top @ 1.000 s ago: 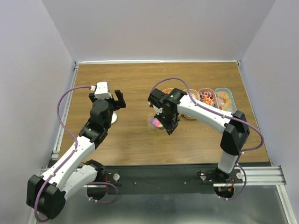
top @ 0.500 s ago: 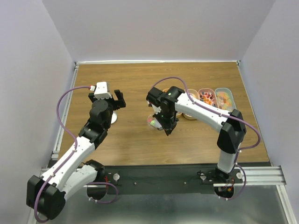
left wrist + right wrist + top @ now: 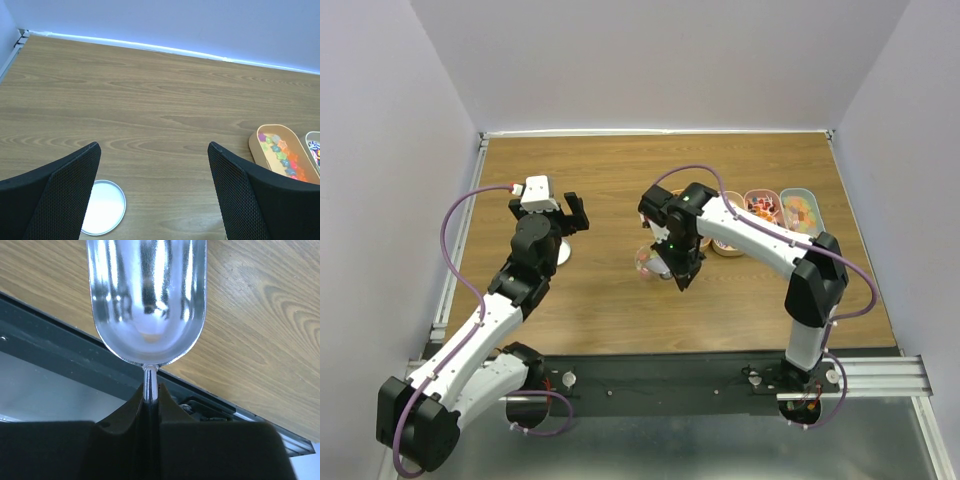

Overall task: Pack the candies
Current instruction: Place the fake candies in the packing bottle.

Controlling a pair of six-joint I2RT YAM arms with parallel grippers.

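My right gripper (image 3: pixel 151 390) is shut on the thin handle of a shiny metal scoop (image 3: pixel 147 300), whose bowl looks empty and points left and back. From above, this gripper (image 3: pixel 681 276) hangs just right of a small clear cup (image 3: pixel 646 262) with pink and orange candies in it. More candies (image 3: pixel 803 211) fill the oblong trays at the back right; star-shaped ones (image 3: pixel 283 153) show in the left wrist view. My left gripper (image 3: pixel 153 147) is open and holds nothing, hovering over bare wood left of centre (image 3: pixel 576 214).
A round white lid (image 3: pixel 103 207) lies on the wood under the left gripper, also visible from above (image 3: pixel 561 252). Four oblong trays (image 3: pixel 761 197) stand side by side behind the right arm. The black rail (image 3: pixel 60 335) runs along the near edge.
The right wrist has barely moved beside the cup, still holding the scoop. The left arm has stayed put.
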